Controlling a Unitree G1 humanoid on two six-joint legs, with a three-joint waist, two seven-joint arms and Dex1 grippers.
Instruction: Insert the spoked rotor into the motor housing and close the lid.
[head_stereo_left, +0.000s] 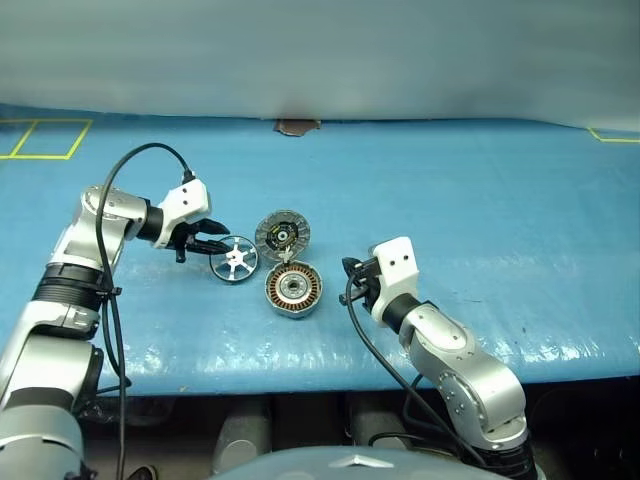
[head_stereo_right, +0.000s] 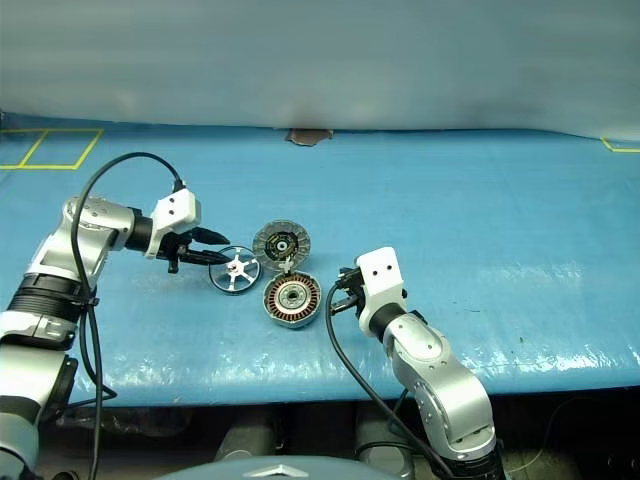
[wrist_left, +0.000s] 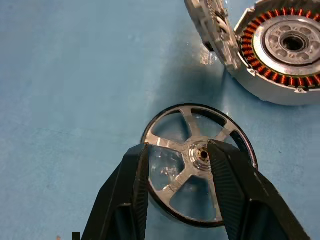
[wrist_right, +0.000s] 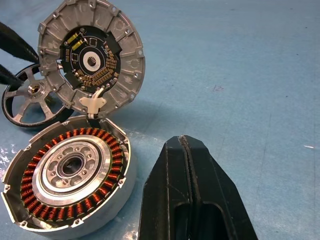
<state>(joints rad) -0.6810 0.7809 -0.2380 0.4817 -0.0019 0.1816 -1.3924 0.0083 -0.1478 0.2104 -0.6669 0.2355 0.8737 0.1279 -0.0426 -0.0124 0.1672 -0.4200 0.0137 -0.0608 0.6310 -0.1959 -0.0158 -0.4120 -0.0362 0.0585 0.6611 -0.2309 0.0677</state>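
The spoked rotor (head_stereo_left: 235, 260) is lying on the blue table just left of the motor housing (head_stereo_left: 293, 290). My left gripper (wrist_left: 177, 150) is part open over the rotor, one finger at the rim and the other by the hub (wrist_left: 202, 154). The housing lies flat, its copper windings (wrist_right: 47, 202) facing up. The lid (head_stereo_left: 281, 235) stands open behind the housing, joined at its edge, with its dark inner face (wrist_right: 90, 60) showing. My right gripper (wrist_right: 186, 145) rests shut and empty just right of the housing.
The blue table cover (head_stereo_left: 480, 220) stretches wide to the right and far side. Yellow tape marks lie at the far left (head_stereo_left: 45, 140) and far right (head_stereo_left: 615, 135). A brown patch (head_stereo_left: 297, 126) sits at the far edge. Black cables trail from both wrists.
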